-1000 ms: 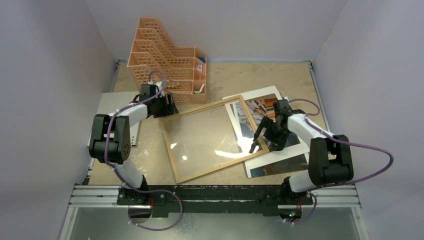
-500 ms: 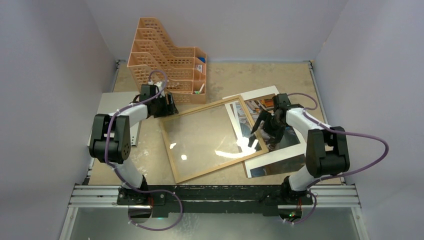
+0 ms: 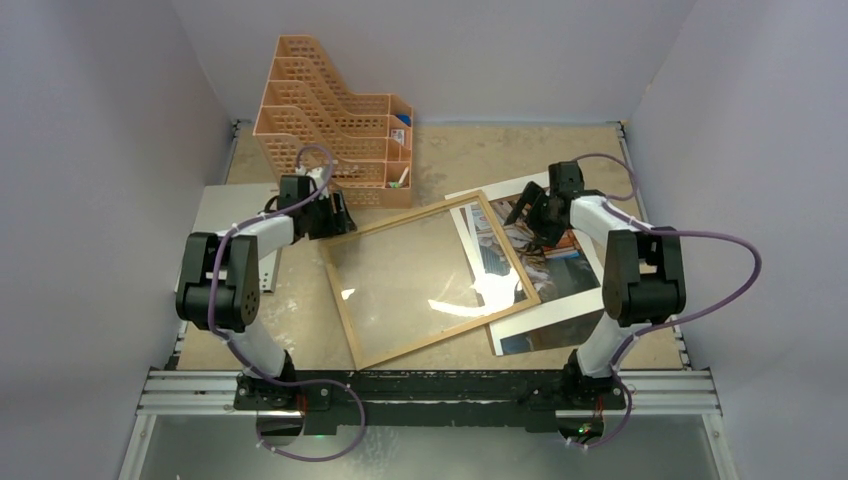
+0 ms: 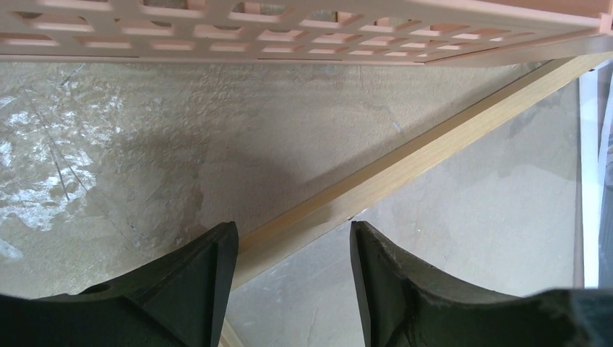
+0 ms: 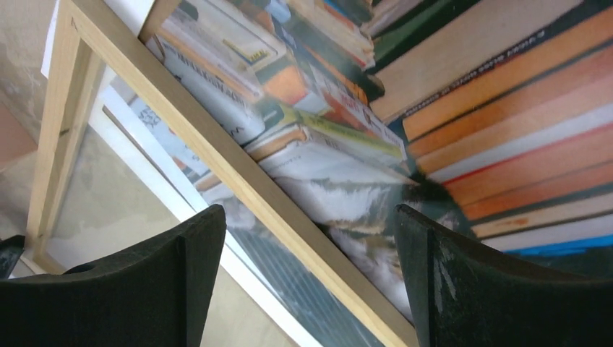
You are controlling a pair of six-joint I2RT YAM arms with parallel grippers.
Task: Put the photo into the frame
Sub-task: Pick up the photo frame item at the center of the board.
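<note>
On table [image 3: 500,150], centre: the frame [image 3: 425,278] lies flat, turned askew to the table edges, glass up, with glare spots on the pane.

The photo [image 3: 560,285] lies flat to the right, picture side up. Its left part is under the frame's right side, and a strip of white border and print shows through the glass. The rest sticks out past the right rail and the near right corner. The photo is under the frame, not seated in it.

Left gripper [image 3: 335,215]: at the frame's far left corner, just in front of the orange file organizer [image 3: 330,120]. In the left wrist view the gripper [image 4: 293,267] is spread, and the far rail of the frame [image 4: 405,163] runs diagonally up from between the two fingers [image 4: 188,282]. Nothing is pinched. I cannot tell if either finger touches the wood. The organizer's lattice [image 4: 289,29] fills the top of that view.

Right gripper [image 3: 530,212]: over the far part of the photo, just right of the frame's right rail. In the right wrist view the gripper [image 5: 311,275] is spread wide and holds nothing. Between the fingers [image 5: 448,282], the frame rail [image 5: 238,173] crosses diagonally over the photo's stacked book spines [image 5: 470,108]. Contact with the print or rail cannot be judged.

A pale grey sheet [image 3: 220,205] lies at the left table edge, partly under the left arm.
</note>
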